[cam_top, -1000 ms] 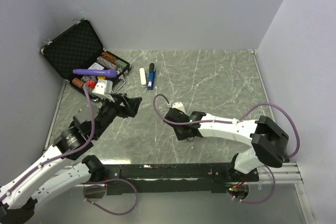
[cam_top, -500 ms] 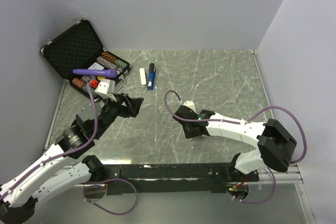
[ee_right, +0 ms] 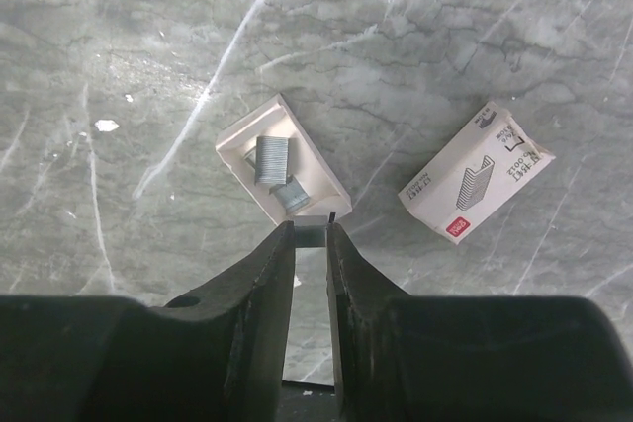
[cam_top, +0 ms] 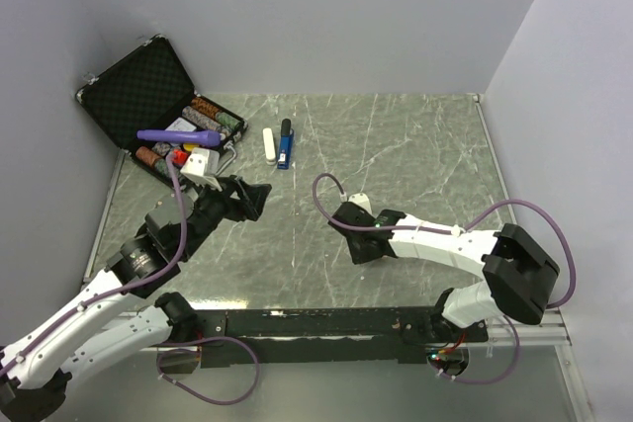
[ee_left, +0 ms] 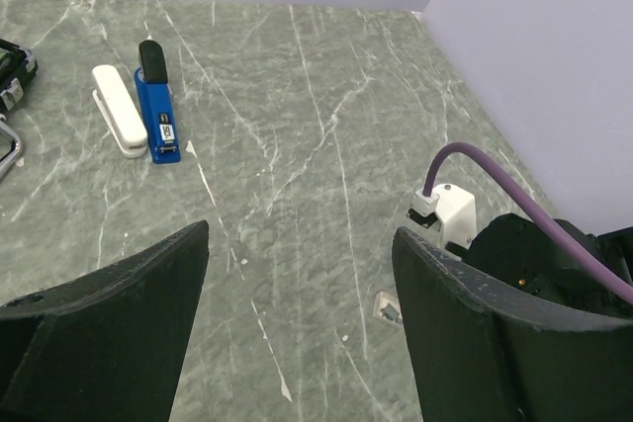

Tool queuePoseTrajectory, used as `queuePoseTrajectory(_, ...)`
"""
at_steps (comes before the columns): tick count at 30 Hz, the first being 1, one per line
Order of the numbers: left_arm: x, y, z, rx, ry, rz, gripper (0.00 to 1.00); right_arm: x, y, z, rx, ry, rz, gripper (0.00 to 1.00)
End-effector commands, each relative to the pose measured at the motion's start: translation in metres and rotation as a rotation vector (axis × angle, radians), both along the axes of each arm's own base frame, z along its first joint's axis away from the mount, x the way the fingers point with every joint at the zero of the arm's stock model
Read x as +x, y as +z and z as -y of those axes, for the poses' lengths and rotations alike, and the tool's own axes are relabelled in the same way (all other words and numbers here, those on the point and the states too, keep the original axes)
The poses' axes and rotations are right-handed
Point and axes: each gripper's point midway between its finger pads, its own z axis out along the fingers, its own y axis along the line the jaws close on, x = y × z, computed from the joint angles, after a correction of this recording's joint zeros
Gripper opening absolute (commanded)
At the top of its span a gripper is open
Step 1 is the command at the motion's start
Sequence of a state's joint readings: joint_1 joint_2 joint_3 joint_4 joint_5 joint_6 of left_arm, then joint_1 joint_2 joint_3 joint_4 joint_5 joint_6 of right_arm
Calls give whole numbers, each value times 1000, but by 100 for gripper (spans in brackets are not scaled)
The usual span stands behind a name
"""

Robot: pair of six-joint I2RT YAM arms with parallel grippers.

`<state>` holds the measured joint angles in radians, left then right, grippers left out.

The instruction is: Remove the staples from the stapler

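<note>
The small blue stapler with a black top lies shut at the back of the table, also in the left wrist view. My left gripper is open and empty, well short of it. My right gripper points down at mid table. Its jaws are nearly together on a small grey piece that looks like a strip of staples. It sits at the near corner of a small white tray holding loose staple strips.
A white oblong bar lies just left of the stapler. An open black case with a purple tube stands at the back left. A staple box lies right of the tray. Walls close in on three sides.
My right arm has moved to the right, and only slightly in the last half second. My left gripper has hardly moved.
</note>
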<state>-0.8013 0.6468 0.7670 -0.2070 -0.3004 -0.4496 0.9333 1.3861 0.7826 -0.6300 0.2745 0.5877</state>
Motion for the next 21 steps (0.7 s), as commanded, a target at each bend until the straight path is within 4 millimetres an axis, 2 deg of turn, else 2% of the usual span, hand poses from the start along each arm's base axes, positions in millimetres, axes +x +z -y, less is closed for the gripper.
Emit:
queuePoseTrajectory(1,-1,10,2,-23,-11,20,80,7,4,-7,40,-26,26,28)
queuePoseTrajectory(13,-1,9,2,-20,-11,18,80,10,3,-9,30,-28,26,29)
queuePoseTrajectory(21,-1,8,5,-18,-21,14,80,13,26,-6,56,-38,68,31)
